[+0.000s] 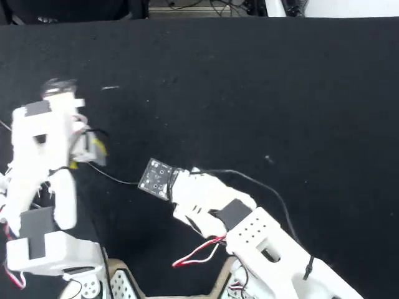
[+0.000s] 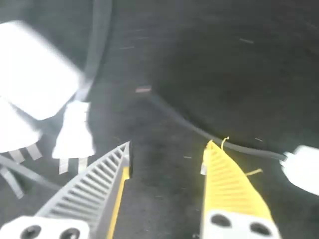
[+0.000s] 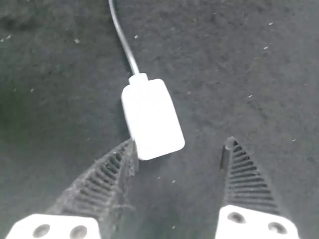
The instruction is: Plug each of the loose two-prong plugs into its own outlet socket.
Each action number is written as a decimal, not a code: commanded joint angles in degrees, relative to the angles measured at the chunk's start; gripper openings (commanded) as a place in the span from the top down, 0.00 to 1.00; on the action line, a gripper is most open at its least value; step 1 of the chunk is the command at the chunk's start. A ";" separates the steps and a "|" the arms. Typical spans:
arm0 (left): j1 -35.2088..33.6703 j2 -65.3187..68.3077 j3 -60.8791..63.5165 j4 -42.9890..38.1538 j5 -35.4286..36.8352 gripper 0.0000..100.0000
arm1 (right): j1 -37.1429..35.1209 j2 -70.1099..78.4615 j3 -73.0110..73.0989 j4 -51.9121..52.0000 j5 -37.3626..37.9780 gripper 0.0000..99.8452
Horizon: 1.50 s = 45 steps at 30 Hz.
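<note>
A white two-prong plug [image 2: 74, 137] is lying flat on the black table [image 2: 224, 74], its prongs pointing back toward the left gripper [image 2: 168, 147] and sitting just beside the tip of the grey finger [image 2: 94, 184]. The left claw is gaping wide and holding nothing, with bare table showing between the grey finger and the yellow finger [image 2: 227, 184]. Near that plug, a larger blurred white block [image 2: 35, 69] is lying beside a dark cable [image 2: 199, 132].

In the high view, the dark circuit board of the right wrist camera is sitting in the lower middle of the frame, a little left of centre. It is mounted on the right gripper [image 1: 182, 182]. The left gripper [image 1: 93, 148] is hanging over the table at mid-left.

In the right wrist view, the right gripper [image 3: 180, 144] is also standing wide and gripping nothing. A white rounded block on a cord [image 3: 152, 119] is lying with one corner just beside one fingertip.
</note>
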 commanded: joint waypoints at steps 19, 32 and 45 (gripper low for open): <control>14.20 4.13 12.35 -11.87 0.53 0.76 | 4.66 19.74 -6.02 -9.85 2.02 0.74; 7.43 4.13 9.71 -11.34 0.44 0.76 | 10.99 21.41 -6.73 -17.05 1.67 0.74; 7.43 4.13 6.73 -6.33 0.09 0.76 | 8.09 15.52 -10.77 -1.85 1.58 0.74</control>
